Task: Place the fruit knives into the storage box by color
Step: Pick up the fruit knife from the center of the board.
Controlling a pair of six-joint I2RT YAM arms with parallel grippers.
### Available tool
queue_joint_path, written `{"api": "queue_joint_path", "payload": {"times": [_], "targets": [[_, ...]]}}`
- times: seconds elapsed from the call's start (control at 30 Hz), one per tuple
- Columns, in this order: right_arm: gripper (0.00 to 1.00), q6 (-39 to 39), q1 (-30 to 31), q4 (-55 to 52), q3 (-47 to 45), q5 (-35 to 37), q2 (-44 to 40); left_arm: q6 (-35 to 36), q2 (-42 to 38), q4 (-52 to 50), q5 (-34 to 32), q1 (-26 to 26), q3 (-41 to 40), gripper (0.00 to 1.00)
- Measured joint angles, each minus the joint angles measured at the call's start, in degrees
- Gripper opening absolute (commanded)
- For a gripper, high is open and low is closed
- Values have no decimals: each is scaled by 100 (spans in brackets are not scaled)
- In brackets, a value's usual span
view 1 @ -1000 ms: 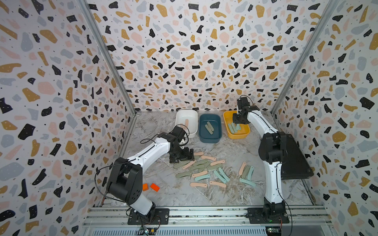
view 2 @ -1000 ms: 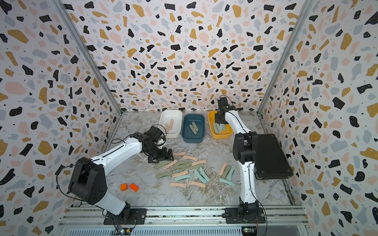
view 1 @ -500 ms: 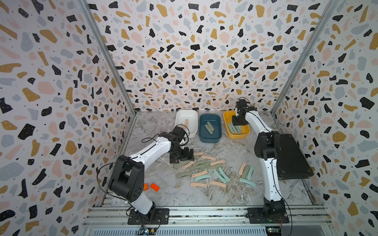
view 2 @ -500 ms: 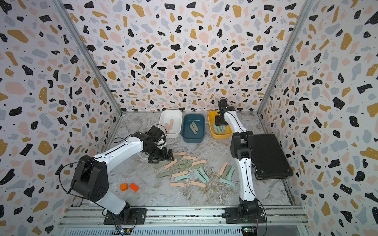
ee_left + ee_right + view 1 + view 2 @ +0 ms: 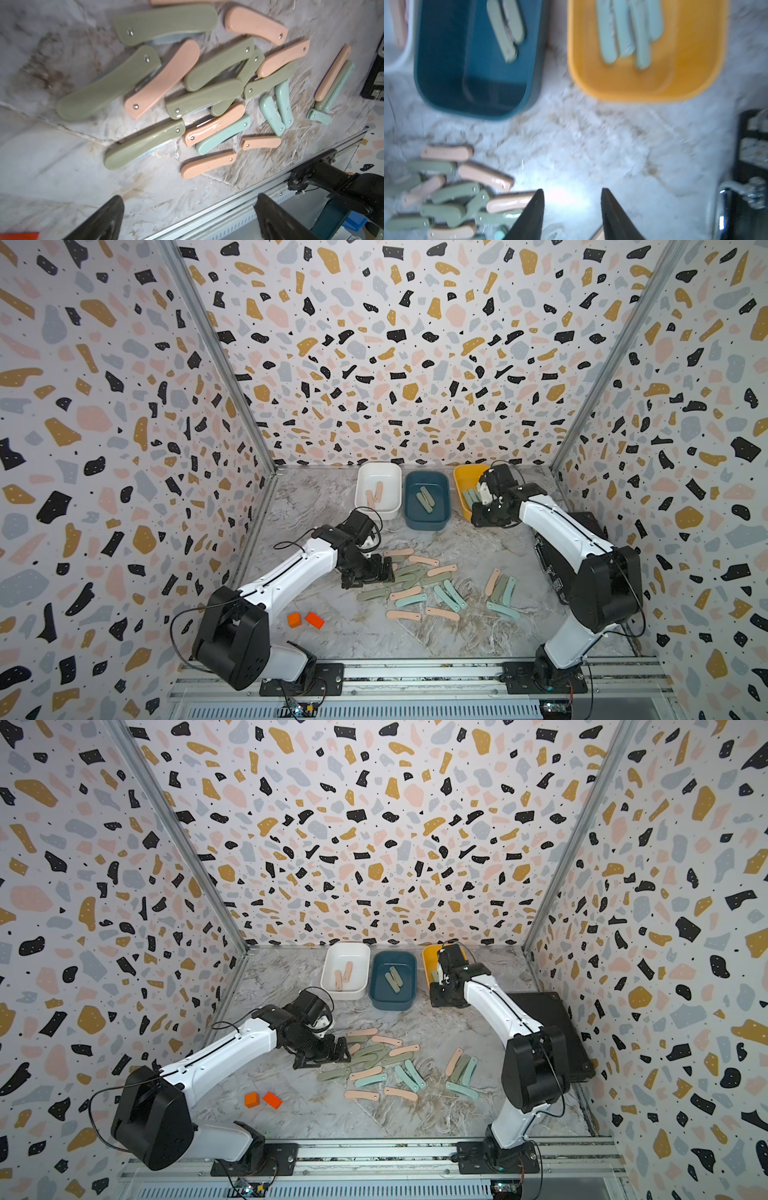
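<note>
The marble table (image 5: 332,639) carries 3 boxes in a row at its 12 o'clock edge: a white box (image 5: 386,512) with 2 peach knives, a blue box (image 5: 428,522) with sage ones, and a yellow box (image 5: 461,481) with several mint ones. The sorting looks barely begun, since most of the fruit knives (image 5: 432,578) lie loose and partly overlapping in a heap from the table's centre toward 3 o'clock. The right arm sits at the yellow box's 6 o'clock rim. Its wrist view shows the right gripper (image 5: 572,214) about half open with nothing between the jaws, so a mint drop-off appears finished and it now needs another knife from the heap. The left gripper (image 5: 187,220) hangs at the heap's 9 o'clock edge, jaws spread fully wide, holding and touching nothing. The step in hand looks like its pick. The next move calls for lowering over 1 outlying knife, such as the sage knife (image 5: 143,143) nearest it, across its narrow width and clear of its neighbours.
</note>
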Motion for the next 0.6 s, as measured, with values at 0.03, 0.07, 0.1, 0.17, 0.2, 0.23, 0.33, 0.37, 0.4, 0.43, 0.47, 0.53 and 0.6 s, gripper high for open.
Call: {"api": "queue_joint_path", "payload": {"times": [0.03,0.07,0.1,0.17,0.2,0.23,0.33,0.37,0.4,0.43,0.47,0.53,0.6], "targets": [[46,39,216,39,-400,-11,-153,-31,-26,9,17,-37,-96,99],[46,96,446,76,-804,-46,-289,-57,-42,24,28,-74,-201,99],[46,155,706,138,-1211,-61,-407,-96,-61,59,35,-103,-313,99],[46,258,1075,256,-1757,-125,-535,-166,-107,125,42,-140,-501,99],[46,302,1207,308,-1928,-157,-555,-195,-127,168,44,-151,-581,99],[46,341,1327,345,-2039,-173,-553,-212,-131,205,48,-157,-640,99],[45,376,1502,546,-2085,-175,-474,-240,-61,289,61,-162,-675,99],[45,382,1521,643,-2085,-175,-457,-243,-31,337,63,-162,-675,99],[45,385,1534,710,-2085,-175,-444,-243,-11,369,63,-162,-675,99],[45,396,1552,778,-2085,-177,-431,-245,-2,391,63,-162,-675,99],[45,404,1582,837,-2085,-179,-424,-245,-2,407,61,-162,-675,99],[45,431,1617,933,-2085,-175,-422,-245,-4,435,59,-162,-675,99],[45,448,1690,1019,-2085,-177,-396,-245,-2,450,59,-162,-675,99]]}}
